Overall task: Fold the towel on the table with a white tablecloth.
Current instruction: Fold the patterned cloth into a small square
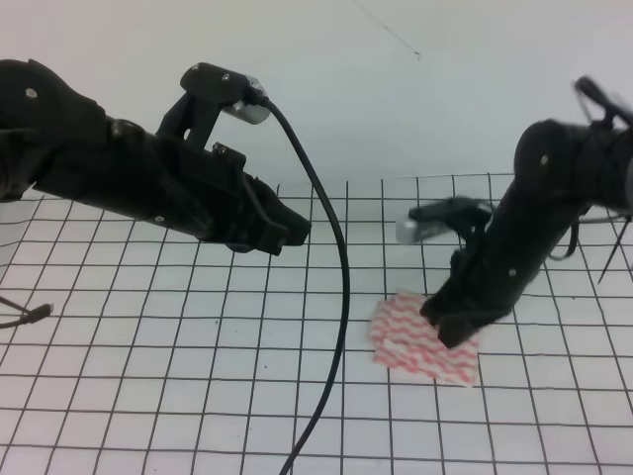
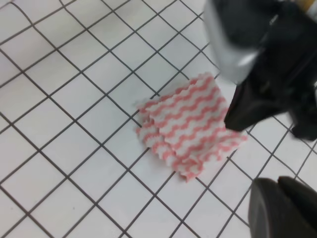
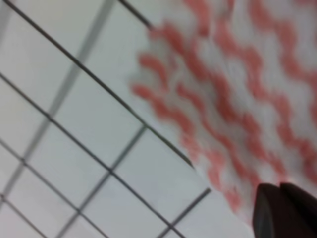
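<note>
The towel [image 1: 410,338], white with red-pink wavy stripes, lies folded into a small rectangle on the grid-printed tablecloth [image 1: 148,376], right of centre. My right gripper [image 1: 453,334] points down onto the towel's right part, its fingers together; no cloth shows lifted between them. In the left wrist view the towel [image 2: 190,124] has layered edges on its left side, and the right gripper [image 2: 237,121] touches its right edge. The right wrist view shows the towel [image 3: 237,84] close up beside the right gripper [image 3: 281,208]. My left gripper [image 1: 297,233] hovers shut, high and to the left of the towel.
A black cable [image 1: 341,297] hangs from the left arm down across the table's middle to the front edge. A thin dark lead [image 1: 30,315] lies at the left edge. The plain white wall [image 1: 396,89] rises behind the table.
</note>
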Action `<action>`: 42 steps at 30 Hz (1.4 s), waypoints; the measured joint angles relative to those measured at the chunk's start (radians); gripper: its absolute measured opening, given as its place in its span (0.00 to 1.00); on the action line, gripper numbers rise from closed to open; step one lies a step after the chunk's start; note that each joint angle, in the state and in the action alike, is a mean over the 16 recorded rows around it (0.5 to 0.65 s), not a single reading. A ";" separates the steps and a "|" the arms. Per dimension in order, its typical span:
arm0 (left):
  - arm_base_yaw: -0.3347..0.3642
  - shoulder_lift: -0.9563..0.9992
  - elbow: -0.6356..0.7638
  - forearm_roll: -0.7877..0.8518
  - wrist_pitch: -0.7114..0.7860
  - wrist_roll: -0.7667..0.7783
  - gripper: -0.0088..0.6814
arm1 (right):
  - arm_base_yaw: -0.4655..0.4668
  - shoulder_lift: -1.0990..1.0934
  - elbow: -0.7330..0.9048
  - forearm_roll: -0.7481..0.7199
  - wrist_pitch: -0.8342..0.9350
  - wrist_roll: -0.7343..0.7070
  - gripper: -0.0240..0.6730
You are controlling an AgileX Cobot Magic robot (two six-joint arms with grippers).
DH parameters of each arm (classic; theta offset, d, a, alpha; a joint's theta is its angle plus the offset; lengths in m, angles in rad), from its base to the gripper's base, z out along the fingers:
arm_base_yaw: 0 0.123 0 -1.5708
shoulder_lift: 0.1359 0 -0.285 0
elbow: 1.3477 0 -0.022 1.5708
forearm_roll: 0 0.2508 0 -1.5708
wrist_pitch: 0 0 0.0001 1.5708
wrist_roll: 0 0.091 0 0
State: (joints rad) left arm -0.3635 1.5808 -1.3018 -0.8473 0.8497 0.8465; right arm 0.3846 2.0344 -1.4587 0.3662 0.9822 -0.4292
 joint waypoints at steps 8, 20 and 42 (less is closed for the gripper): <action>0.000 0.000 0.000 -0.001 -0.001 0.008 0.01 | 0.012 -0.013 -0.001 0.060 -0.021 -0.071 0.04; 0.000 0.000 0.000 -0.001 -0.001 0.017 0.01 | 0.040 0.062 -0.001 0.129 -0.017 -0.140 0.04; 0.000 0.000 0.000 -0.003 0.000 0.020 0.01 | 0.040 0.049 -0.001 0.166 -0.135 -0.140 0.04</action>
State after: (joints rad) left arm -0.3635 1.5808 -1.3018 -0.8500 0.8493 0.8663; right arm 0.4247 2.0832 -1.4596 0.5321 0.8476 -0.5693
